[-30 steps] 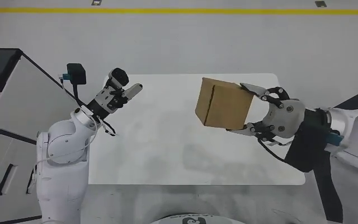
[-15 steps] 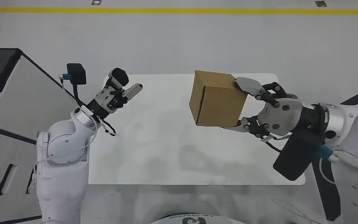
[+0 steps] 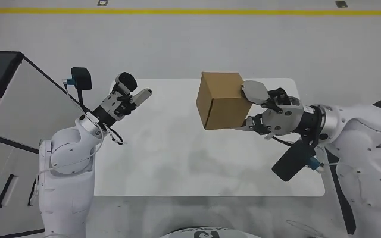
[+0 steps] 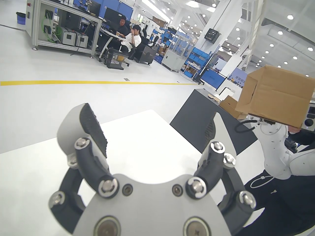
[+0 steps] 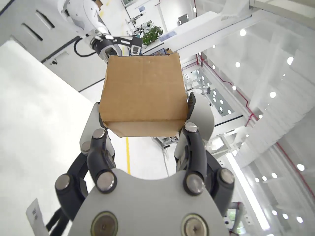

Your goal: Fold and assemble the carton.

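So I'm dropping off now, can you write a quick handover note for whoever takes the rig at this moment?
Right gripper: jaws shut on the carton, which is held in the air above the far right part of the table.
Left gripper: jaws open and empty, by the table's far left corner, well apart from the carton.
Done: the carton is erected into a box shape.
Left: I cannot tell whether every end flap is closed. Next, set the carton down on the table with the right gripper.
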